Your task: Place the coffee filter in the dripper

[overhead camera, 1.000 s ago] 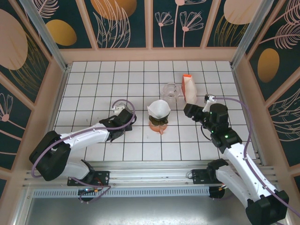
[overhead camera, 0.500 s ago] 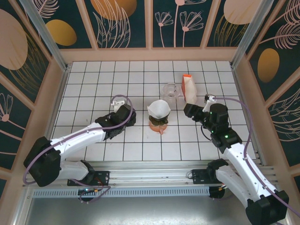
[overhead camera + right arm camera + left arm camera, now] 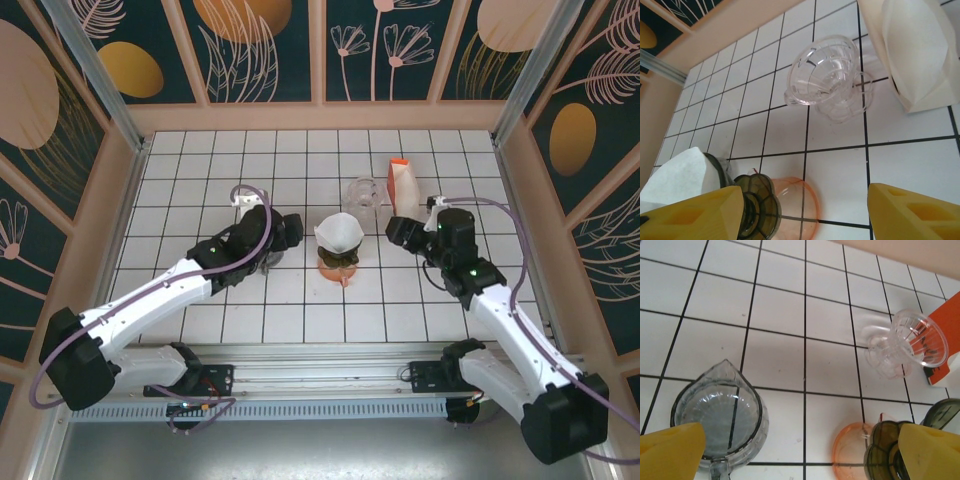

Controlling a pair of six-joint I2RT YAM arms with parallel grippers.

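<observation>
We judge the task essentially done: the coffee filter (image 3: 338,232) sits in the dark dripper (image 3: 338,263) mid-desk. The left fingers (image 3: 289,231) and right fingers (image 3: 397,232) are spread wide and empty.

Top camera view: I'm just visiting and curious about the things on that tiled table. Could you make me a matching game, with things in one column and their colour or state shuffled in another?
Things
1. coffee filter
2. clear dripper
3. carton
4. glass jug

Colour or state
A. orange and white
B. greyish glass, standing upright, with a pouring spout
C. white paper, open end up
D. see-through, standing on its base

Pairs: 1-C, 2-D, 3-A, 4-B
</observation>
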